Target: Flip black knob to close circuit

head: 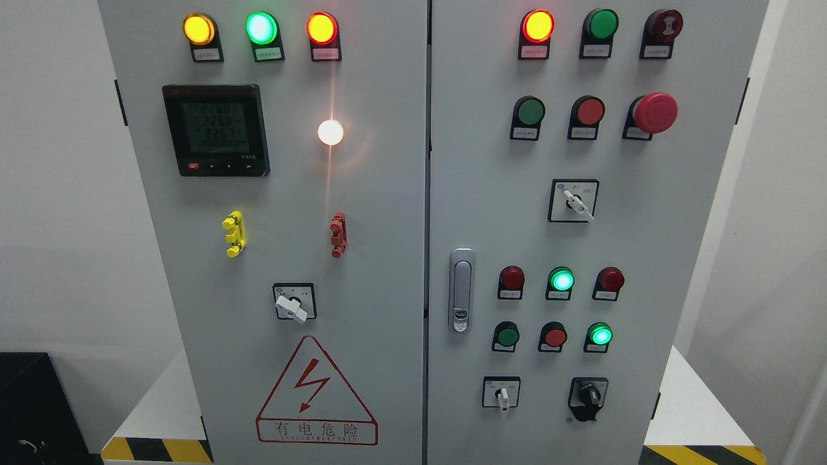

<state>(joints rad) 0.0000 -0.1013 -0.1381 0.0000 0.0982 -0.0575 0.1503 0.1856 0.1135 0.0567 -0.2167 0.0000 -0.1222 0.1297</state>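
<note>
One black knob (588,393) sits low right; three white selector handles (291,308); no fingers visible.

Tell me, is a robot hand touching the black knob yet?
Apart. The head view shows the black knob at the lower right of the cabinet door with nothing on or near it; no robot hand is in view.
</note>
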